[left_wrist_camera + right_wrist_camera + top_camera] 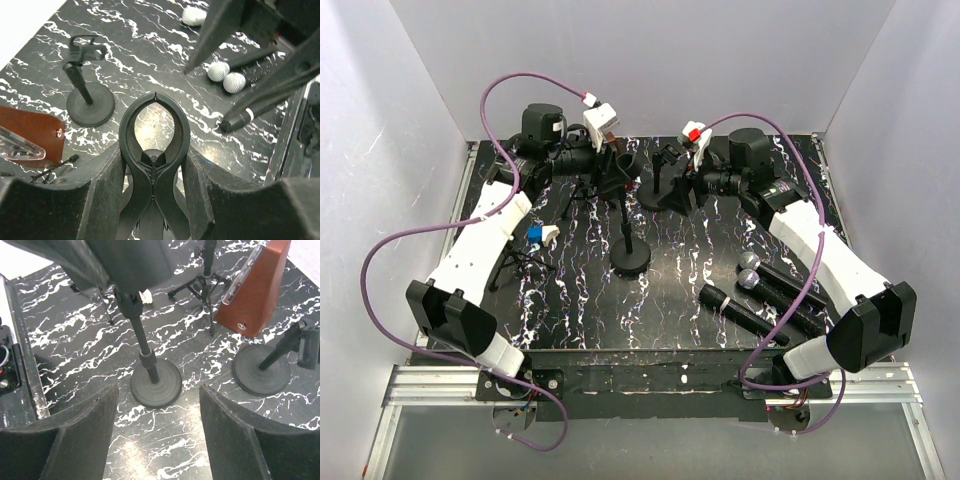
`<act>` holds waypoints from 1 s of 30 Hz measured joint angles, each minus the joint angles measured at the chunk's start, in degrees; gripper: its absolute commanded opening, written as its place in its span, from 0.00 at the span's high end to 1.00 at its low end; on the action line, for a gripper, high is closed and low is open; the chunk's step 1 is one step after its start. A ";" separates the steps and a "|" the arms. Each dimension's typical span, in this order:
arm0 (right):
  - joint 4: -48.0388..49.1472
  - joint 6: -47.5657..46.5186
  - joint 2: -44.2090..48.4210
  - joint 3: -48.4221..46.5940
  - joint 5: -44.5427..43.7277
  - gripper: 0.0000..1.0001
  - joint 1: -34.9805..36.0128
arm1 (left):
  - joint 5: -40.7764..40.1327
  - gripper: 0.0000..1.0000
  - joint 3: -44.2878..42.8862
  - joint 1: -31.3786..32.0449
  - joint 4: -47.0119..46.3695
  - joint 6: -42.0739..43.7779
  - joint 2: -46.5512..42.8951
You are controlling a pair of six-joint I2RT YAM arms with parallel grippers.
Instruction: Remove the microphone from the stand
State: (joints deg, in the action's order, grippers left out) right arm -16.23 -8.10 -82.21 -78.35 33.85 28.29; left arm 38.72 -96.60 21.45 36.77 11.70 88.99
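A: Left edge first; what stands there?

B: A thin-legged tripod [515, 262] at the left of the black marbled table [580, 335]; the left arm reaches past it toward the back centre.

A: Left gripper?

B: The left gripper [614, 170] is closed onto the clip [127, 125] at the top of the centre stand [630, 262]; in the wrist view both pads [100, 195] press against the clip's sides; only table shows through the clip's loop; the stand is upright on its round base.

A: Further right?

B: A brown wedge-shaped case [255, 290] near the two stands; then the second stand [665, 195], upright, with its own holder on top.

A: Right gripper?

B: The right gripper [159, 410] hangs beside the second stand with its fingers spread wide and nothing between them; it is apart from the centre stand.

A: The microphone?

B: Four lie flat on the table at the right: rear microphone [748, 261], middle microphone, front microphone and one more; rear and middle lie side by side; all are well apart from the centre stand; which one is the task's, I cannot tell.
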 measured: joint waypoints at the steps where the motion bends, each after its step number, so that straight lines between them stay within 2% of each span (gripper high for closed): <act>1: -0.07 0.17 0.00 -0.61 0.42 0.29 -0.11 | 0.83 1.00 0.02 0.04 0.63 1.36 -0.13; 13: -0.35 3.19 -0.02 -1.40 3.06 0.32 -0.09 | 6.45 1.00 6.01 0.96 5.25 18.40 -4.72; 30: -0.31 4.07 0.00 -1.16 3.48 0.32 -0.09 | 8.02 1.00 13.68 1.88 -2.78 21.73 -6.97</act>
State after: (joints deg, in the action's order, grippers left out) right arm -16.53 -4.03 -82.21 -79.50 37.32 28.21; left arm 46.74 -82.91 23.33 34.00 33.43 82.02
